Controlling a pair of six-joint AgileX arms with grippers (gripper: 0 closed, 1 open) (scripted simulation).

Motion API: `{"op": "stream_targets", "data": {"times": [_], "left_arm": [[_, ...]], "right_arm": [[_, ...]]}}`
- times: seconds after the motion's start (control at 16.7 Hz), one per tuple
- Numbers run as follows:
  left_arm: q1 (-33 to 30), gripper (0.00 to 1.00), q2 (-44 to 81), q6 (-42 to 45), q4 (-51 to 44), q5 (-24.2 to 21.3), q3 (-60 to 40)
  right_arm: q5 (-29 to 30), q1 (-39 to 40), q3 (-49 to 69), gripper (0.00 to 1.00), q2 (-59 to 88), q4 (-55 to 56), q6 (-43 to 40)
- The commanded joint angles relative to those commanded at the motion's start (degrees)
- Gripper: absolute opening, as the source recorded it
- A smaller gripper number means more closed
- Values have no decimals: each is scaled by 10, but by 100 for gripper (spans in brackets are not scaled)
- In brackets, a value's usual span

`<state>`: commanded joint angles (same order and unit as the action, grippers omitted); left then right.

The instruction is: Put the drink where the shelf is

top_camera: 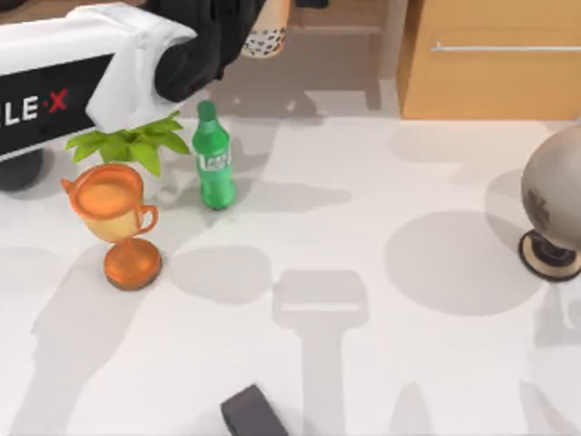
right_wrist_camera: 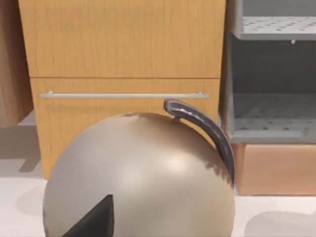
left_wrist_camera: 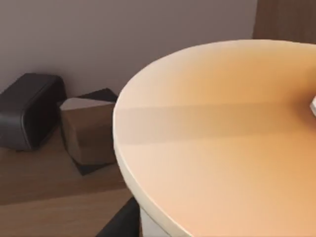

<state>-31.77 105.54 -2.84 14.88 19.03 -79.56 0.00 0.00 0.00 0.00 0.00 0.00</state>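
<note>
The left arm (top_camera: pixel 100 64) is stretched across the top view's upper left, its white and black body reaching toward the far edge of the tabletop (top_camera: pixel 381 363). There is the drink (top_camera: pixel 265 32), just its lower end with the dark pearls poking out past the arm's black wrist, over the brown shelf (top_camera: pixel 340 23) at the back. In the left wrist view the cup's orange-beige lid (left_wrist_camera: pixel 222 143) looms close, with wooden boards under it and a dark box (left_wrist_camera: pixel 27 111) and a small brown block (left_wrist_camera: pixel 89 131) further along the shelf. Whether the left fingers are clamped on the cup I cannot tell; they are hidden by the arm and the cup itself.

On the tabletop, the green soda bottle (top_camera: pixel 212 159) stands upright, just beside a leafy green plant (top_camera: pixel 132 143), and an orange trophy cup (top_camera: pixel 116 222) stands in front of the plant (all three toward the left side). A grey globe (top_camera: pixel 554 195) on its dark base sits at the right edge, seen close up in the right wrist view with the orange-wood cabinet (right_wrist_camera: pixel 123 59) and its metal handle (right_wrist_camera: pixel 123 95) behind. A dark object (top_camera: pixel 252 413) sits at the near edge.
</note>
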Motion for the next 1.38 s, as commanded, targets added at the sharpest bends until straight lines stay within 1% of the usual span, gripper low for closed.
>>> {"op": "stream_targets", "data": {"times": [0.24,0.36,0.78,0.9,1.38], "left_arm": [[78,0,10,-5,-65,-4,-66],[99,0,10,-7,-87,-2,-89],[101,0,8,-6,-91,-2,-92],[102,0,1,2,-92,-8,-83],[111,0,-61,117,-94,-60,4]], "right_arm": [[0,0,0,100,0,0,0],[0,0,0,100,0,0,0],[0,0,0,100,0,0,0],[0,0,0,100,0,0,0],[0,0,0,100,0,0,0]]}}
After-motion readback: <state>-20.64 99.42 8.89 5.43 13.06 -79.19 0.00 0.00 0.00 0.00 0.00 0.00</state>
